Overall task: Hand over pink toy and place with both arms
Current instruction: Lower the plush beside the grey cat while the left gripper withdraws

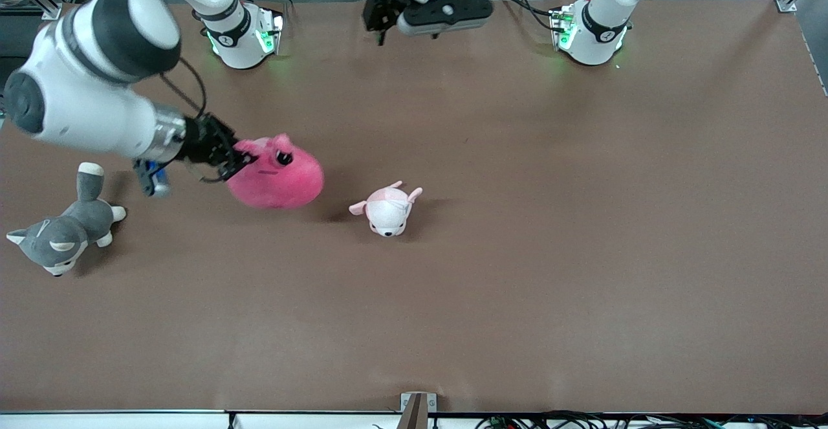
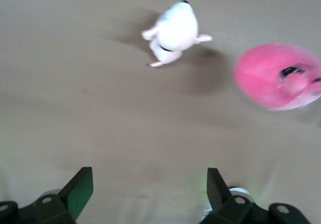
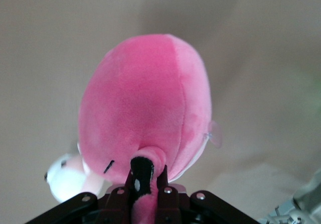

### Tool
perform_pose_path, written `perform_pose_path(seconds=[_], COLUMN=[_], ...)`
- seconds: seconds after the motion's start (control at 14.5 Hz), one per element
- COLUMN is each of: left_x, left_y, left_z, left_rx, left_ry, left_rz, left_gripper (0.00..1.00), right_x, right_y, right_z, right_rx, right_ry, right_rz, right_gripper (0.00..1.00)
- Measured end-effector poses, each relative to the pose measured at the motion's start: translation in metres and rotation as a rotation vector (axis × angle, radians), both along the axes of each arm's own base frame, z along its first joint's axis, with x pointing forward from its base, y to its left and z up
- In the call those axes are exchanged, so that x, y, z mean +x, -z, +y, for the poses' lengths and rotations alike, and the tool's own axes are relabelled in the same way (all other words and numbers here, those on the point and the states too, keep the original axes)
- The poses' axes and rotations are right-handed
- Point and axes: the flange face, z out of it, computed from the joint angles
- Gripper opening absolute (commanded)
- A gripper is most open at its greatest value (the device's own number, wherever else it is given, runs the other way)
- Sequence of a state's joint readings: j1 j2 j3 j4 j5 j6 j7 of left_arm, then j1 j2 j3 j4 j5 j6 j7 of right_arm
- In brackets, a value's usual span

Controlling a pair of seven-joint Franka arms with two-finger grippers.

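The right hand [image 1: 226, 157] is clamped on the pink toy [image 1: 278, 176], held above the counter [image 1: 517, 286] toward the right arm's end, while the left hand [image 1: 381, 18] moves away wide open near the bases, so only placing remains.

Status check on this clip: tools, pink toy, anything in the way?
Right tool shut on pink toy, apparently lifted. Left tool open, moving between the bases. Pale puppy plush beside toy; grey husky plush at right arm's end.
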State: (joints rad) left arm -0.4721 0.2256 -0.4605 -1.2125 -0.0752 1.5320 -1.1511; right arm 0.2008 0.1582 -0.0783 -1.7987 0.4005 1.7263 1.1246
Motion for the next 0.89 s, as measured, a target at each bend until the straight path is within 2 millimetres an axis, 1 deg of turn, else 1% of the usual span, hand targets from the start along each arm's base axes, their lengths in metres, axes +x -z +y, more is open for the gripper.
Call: perform_pose_path(seconds=[0.14,0.28,0.34,0.41,0.55,0.62,0.69,0.83,0.89], left_x=[0.005,0.015,0.021,0.028,0.041,0.049,0.058,0.076,0.085], left_y=[-0.020,-0.038,-0.046,-0.053,-0.063,-0.065,-0.066,-0.061,-0.055], left_z=[0.037,0.078,0.101,0.124,0.169,0.191,0.211,0.249,0.265], left_rx=[0.033,0.060,0.072,0.084,0.102,0.107,0.111,0.115,0.117], left_ry=[0.075,0.151,0.183,0.214,0.268,0.286,0.301,0.325,0.334], left_rz=[-0.020,-0.039,-0.047,-0.053,-0.061,-0.064,-0.066,-0.061,-0.054], left_gripper=[1.00,1.00,1.00,1.00,1.00,1.00,1.00,1.00,1.00], right_x=[0.018,0.028,0.031,0.034,0.036,0.036,0.036,0.036,0.037], right_y=[0.040,0.077,0.092,0.106,0.129,0.136,0.140,0.142,0.142], right_z=[-0.049,-0.089,-0.104,-0.114,-0.125,-0.128,-0.132,-0.139,-0.142], right_rx=[0.012,0.025,0.028,0.029,0.037,0.044,0.050,0.063,0.071], right_ry=[-0.009,-0.022,-0.024,-0.028,-0.052,-0.072,-0.085,-0.120,-0.151], right_rz=[-0.006,-0.008,-0.011,-0.016,-0.012,-0.012,-0.014,-0.030,-0.050], right_gripper=[0.00,0.00,0.01,0.03,0.19,0.33,0.57,1.00,1.00])
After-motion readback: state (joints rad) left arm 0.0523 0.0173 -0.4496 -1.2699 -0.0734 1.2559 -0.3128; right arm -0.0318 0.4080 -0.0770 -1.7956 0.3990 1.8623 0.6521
